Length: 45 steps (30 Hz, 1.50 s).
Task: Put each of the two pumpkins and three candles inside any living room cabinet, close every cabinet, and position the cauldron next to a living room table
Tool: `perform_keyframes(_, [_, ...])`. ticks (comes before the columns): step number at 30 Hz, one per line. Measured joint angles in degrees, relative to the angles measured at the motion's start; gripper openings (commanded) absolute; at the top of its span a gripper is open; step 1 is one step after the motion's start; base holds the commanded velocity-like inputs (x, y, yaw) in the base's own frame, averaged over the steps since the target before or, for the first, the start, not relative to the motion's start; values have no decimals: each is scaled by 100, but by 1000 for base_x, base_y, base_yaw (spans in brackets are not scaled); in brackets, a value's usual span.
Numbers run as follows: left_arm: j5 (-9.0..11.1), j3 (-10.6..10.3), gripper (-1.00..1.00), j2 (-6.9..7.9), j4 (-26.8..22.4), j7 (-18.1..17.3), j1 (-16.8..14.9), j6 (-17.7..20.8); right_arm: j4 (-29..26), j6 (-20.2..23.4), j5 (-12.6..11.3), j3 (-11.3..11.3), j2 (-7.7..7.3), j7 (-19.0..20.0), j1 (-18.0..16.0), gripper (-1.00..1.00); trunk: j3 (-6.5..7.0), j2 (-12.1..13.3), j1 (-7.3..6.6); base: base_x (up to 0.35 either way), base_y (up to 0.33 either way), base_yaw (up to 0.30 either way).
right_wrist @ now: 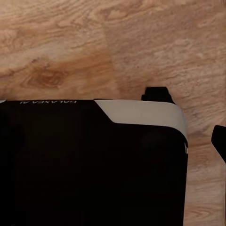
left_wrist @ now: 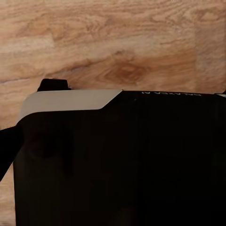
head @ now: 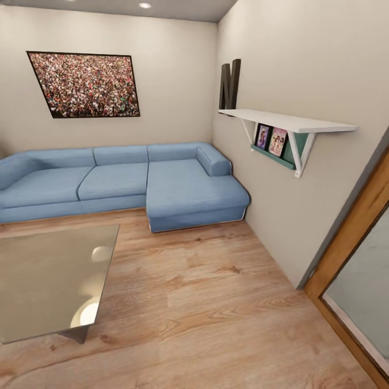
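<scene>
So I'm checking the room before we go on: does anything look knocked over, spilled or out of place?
Nothing stands out. The blue sofa sits square in the corner, the table stands level, and the wall shelf holds its frames upright. The wood floor shows no spill.

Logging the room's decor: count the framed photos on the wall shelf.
2, side by side in the green rack under the white shelf: a dark purple-toned photo nearer the corner, a pinkish photo beside it. The bracket may hide more.

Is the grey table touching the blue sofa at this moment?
Apart. The head view shows a strip of bare wood floor running between the far edge of the table and the front of the sofa.
</scene>
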Motion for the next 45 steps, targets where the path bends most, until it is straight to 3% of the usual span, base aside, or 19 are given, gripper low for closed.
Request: perform_keyframes(45, [9,2,100,-4,2,0,0,-14,0,0,16,0,5,0,0,100,-114,0,0,-14,0,276])
